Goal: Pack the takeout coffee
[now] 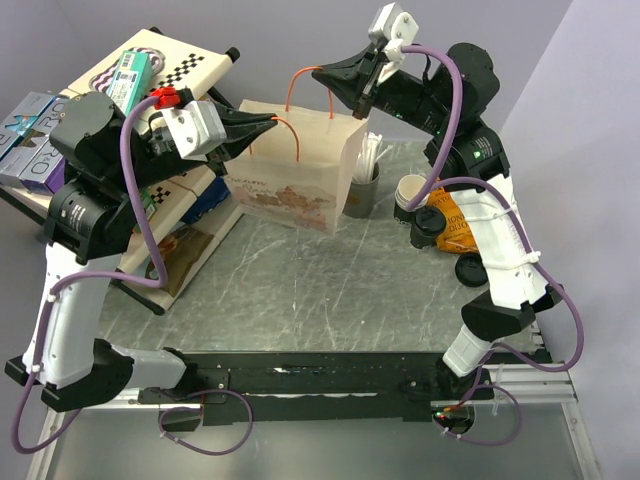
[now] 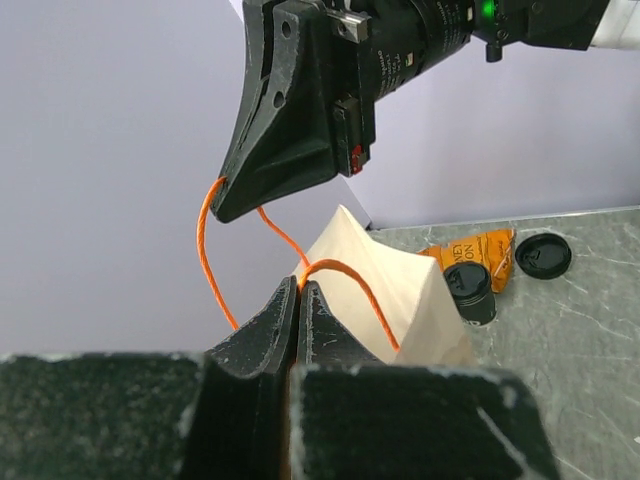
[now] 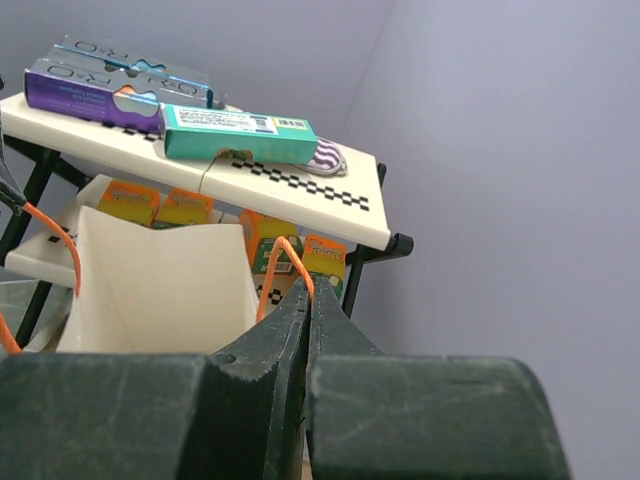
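Evidently one bag (image 1: 290, 185), two handles (image 1: 297, 140), one takeout coffee (image 2: 470, 288).
Left gripper (image 1: 274, 121) and right gripper (image 1: 321, 71) each clamped tight on one of the handles, jaws fully closed.

The bag (image 1: 290, 190) hangs over the bench (image 1: 300, 290), with the shelf (image 1: 180, 70) at its 9 o'clock and the stick cup (image 1: 362, 192) at 3 o'clock. The takeout coffee (image 1: 426, 228) stands past that cup, the lid (image 1: 470, 270) at its 5 o'clock.
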{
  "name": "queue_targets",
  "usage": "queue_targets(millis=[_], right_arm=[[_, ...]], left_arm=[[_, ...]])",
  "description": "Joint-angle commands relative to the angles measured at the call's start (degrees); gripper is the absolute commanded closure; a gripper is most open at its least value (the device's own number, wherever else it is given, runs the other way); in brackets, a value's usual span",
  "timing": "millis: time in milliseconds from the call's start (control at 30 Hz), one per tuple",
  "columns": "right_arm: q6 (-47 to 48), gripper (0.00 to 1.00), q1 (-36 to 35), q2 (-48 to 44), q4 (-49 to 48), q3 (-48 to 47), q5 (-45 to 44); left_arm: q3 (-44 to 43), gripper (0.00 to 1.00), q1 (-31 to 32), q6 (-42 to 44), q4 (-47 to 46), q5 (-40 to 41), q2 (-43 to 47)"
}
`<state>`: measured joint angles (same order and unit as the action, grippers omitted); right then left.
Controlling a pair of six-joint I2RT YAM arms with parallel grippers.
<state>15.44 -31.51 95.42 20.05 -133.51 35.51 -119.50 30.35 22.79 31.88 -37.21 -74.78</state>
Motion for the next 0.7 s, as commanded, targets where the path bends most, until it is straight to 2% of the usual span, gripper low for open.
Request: queue_targets(millis=[0,133,300,367,400,433,467,500,533,567,600,667], right_arm=[[-1.12,1.0,-0.22,-0.4,-3.62,-1.75,-0.35],[-1.03,1.0,-0.22,-0.76,-3.71,-0.44,-0.26],[-1.73,1.0,-0.22,-1.81,-2.31,5.53,0.53],[-1.56,0.92,-0.13,-2.51,-1.34,10.08,1.4],[-1.29,0.86,-0.13,-3.04,-1.07,12.29,1.76],[-0.94,0.68,-0.22,-3.91,-0.98,14.57,2.63],[-0.5,0.61,-0.13,-4.44,-0.72,19.47,2.72],[0.11,0.51,-0.13,-4.97,-0.28,21.87,2.55],[-0.49,0.19,-0.13,-6.11,0.07,24.33,1.77],[-1.37,0.04,0.13,-6.9,0.07,29.05,-0.94],[-3.03,0.0,0.48,-7.95,-0.1,31.19,-1.31],[-4.1,0.0,1.09,-11.73,-1.15,35.49,-1.49]], left_arm=[[-1.61,0.99,0.15,-0.11,-2.61,0.39,0.25],[-0.82,0.99,0.15,-0.11,-2.43,0.74,0.52],[6.28,0.99,0.15,-0.81,-3.66,1.7,3.32],[12.5,0.99,0.15,-0.81,-4.71,2.49,5.6],[14.98,0.93,0.15,-0.73,-6.11,2.84,6.4],[17.61,0.83,0.15,-0.81,-6.91,3.28,7.27],[23.38,0.7,0.15,-1.07,-7.96,3.55,9.11],[26.66,0.33,0.15,-2.56,-9.19,4.68,10.17],[30.43,0.2,0.06,-3.35,-11.46,5.21,11.23],[37.43,0.05,0.15,-4.06,-12.18,5.92,13.76],[40.2,0.01,0.15,-6.15,-12.45,6.62,15.09],[45.21,0.01,0.15,-7.05,-11.23,6.45,19.12]])
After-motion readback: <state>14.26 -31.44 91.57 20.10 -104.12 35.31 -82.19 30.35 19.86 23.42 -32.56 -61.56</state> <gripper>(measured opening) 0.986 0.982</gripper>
